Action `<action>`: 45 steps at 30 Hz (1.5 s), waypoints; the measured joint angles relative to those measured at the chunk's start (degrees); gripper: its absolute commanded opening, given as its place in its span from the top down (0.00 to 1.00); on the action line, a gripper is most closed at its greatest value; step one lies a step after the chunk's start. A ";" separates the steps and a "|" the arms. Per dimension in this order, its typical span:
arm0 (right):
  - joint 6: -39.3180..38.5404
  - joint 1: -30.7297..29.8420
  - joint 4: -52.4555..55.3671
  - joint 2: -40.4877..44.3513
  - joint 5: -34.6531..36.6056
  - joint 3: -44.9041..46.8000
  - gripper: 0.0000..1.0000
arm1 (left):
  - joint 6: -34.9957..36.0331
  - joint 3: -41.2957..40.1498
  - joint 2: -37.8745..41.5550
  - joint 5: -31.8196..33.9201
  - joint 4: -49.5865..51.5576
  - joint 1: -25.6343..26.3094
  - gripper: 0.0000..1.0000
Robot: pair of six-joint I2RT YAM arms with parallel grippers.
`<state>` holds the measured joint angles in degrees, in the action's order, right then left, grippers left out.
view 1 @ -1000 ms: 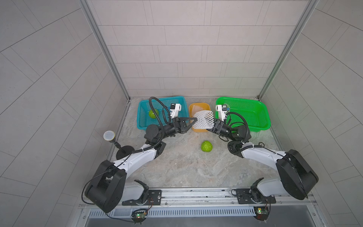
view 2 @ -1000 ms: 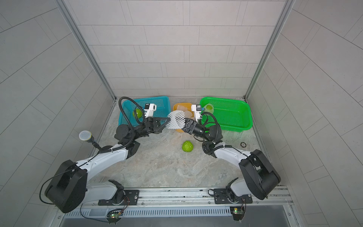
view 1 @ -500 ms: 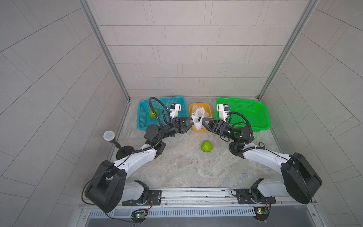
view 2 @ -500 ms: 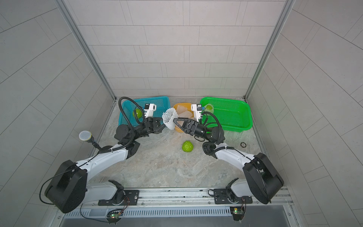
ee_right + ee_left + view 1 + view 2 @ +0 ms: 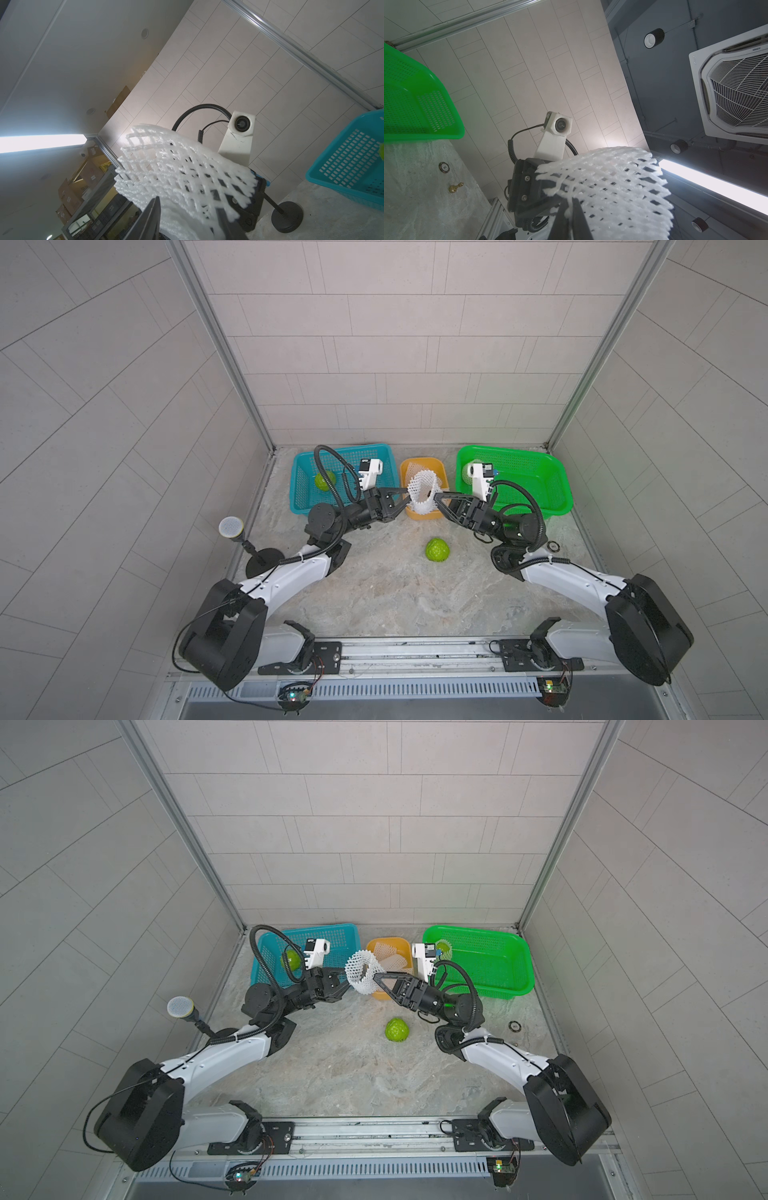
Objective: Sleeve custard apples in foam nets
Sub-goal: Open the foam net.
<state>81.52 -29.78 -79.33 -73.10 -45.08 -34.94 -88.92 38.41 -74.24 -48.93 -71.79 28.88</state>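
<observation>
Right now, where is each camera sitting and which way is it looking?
Both top views: high up, looking down at the table; both arms show.
Left wrist: on the left arm, looking up past the left pincer toward the green basket.
Right wrist: on the right arm, looking up past the right pincer toward the blue basket.
Shared: both wrist views show the net and the opposite arm's camera.

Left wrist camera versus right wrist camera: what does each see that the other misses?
Only the left wrist view shows the green basket, a small brass piece on the table and a ceiling air vent. Only the right wrist view shows the blue basket, a black stand base and stacked cardboard boxes. Both show the white foam net close up, with the opposite arm's white camera behind it.
</observation>
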 measured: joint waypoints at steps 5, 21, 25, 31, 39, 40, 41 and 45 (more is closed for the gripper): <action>0.17 0.85 0.07 0.81 0.11 2.10 0.67 | 0.00 -0.09 0.11 0.07 0.00 0.00 0.88; 1.20 5.05 0.07 1.46 -0.79 4.48 0.84 | -0.28 -1.57 0.15 -0.61 -0.02 0.00 0.88; 1.66 6.23 0.02 1.53 -1.70 5.03 0.88 | -0.42 -1.95 0.15 -0.70 -0.02 0.00 0.92; 2.21 9.55 0.00 1.53 -3.43 6.84 0.91 | -0.61 -2.23 -1.53 -0.90 -0.46 0.00 0.95; 3.04 13.00 0.04 1.49 -5.53 10.36 0.91 | -0.37 -2.47 -6.78 -1.66 -0.44 0.37 0.95; 3.10 13.20 0.02 1.42 -5.75 10.62 0.91 | -0.20 -2.47 -7.30 -1.75 -0.44 0.52 0.95; 3.21 13.46 0.04 1.42 -6.14 10.99 0.91 | 0.00 -2.47 -7.87 -1.88 -0.46 0.74 0.95; 3.39 14.80 0.04 1.42 -7.39 12.46 0.90 | 0.48 -2.56 -10.05 -2.01 -0.44 1.16 0.94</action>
<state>84.90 -14.98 -79.29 -71.68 -52.47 -22.48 -88.44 35.86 -84.29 -50.94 -72.23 30.04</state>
